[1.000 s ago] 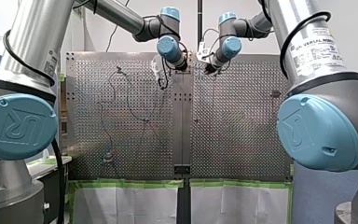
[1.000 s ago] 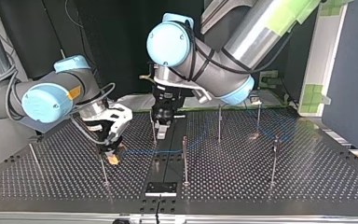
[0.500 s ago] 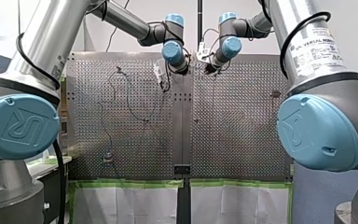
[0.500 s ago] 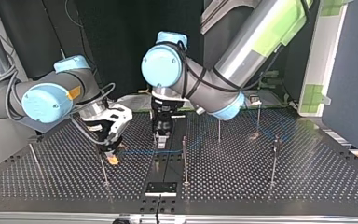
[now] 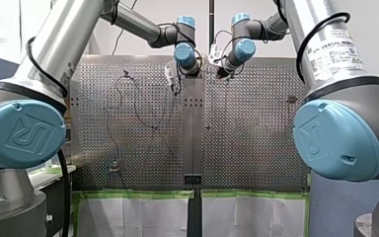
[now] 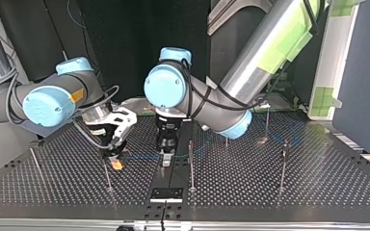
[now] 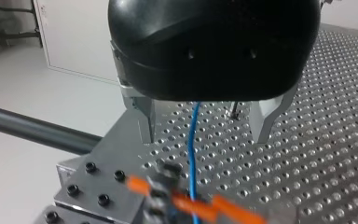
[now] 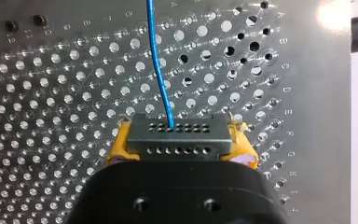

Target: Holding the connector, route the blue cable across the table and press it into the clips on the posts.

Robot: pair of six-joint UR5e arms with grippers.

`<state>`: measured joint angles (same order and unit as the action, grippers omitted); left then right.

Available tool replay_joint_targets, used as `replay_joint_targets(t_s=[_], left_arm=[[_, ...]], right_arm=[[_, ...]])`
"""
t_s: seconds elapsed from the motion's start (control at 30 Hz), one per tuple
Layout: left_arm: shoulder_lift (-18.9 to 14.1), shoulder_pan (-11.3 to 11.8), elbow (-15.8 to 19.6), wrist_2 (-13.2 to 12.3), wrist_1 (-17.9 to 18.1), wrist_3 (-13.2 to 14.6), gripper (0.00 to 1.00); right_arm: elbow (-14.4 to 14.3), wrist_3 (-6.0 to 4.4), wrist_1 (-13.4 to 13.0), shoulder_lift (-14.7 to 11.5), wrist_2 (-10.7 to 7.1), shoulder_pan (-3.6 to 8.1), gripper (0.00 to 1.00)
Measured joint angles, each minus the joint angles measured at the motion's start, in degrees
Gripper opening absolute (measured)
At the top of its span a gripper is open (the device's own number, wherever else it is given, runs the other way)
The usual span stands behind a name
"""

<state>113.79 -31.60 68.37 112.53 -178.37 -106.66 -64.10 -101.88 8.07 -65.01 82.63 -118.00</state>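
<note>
Blue and thin, the cable (image 8: 159,70) rises from the upper row of holes in a grey, rectangular connector (image 8: 177,138). My right gripper (image 8: 179,142) is clamped on the connector's two short ends with its yellow pads (image 8: 119,142). The connector's face is flat and carries two rows of small round holes. Under it lies the bench (image 8: 46,93), a brushed metal plate drilled in a regular grid.

In the top view the cable (image 6: 142,157) runs level above the bench from the right gripper (image 6: 116,162) toward the plain strip down the bench's middle. There my left gripper (image 6: 166,158) hangs over it, just beside a slim upright metal post (image 6: 191,166).

The left wrist view shows the left gripper (image 7: 204,140) with a rounded black body. Its two tapered metal fingers (image 7: 145,122) stand wide apart. The cable (image 7: 192,140) passes between them nearer one finger and touches neither. Just ahead of the fingers the cable crosses a blurred orange-and-grey shape (image 7: 168,193), perhaps a clip. Whether the cable is seated in it cannot be told.
</note>
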Motion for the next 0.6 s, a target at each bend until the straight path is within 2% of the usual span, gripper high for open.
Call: replay_joint_targets(t_s=[0.23, 0.43, 0.6], left_arm=[[3.01, 1.01, -3.12, 0.25, -0.11, -0.04, 1.00], [3.54, 1.42, -3.74, 0.40, -0.27, -0.04, 1.00], [3.56, 1.37, -3.75, 1.67, -0.42, 0.02, 1.00]], right_arm=[[0.02, 0.00, -0.04, 0.00, 0.00, 0.00, 0.00], [0.01, 0.00, -0.08, 0.00, 0.00, 0.01, 0.00], [0.01, 0.00, -0.08, 0.00, 0.00, 0.01, 0.00]])
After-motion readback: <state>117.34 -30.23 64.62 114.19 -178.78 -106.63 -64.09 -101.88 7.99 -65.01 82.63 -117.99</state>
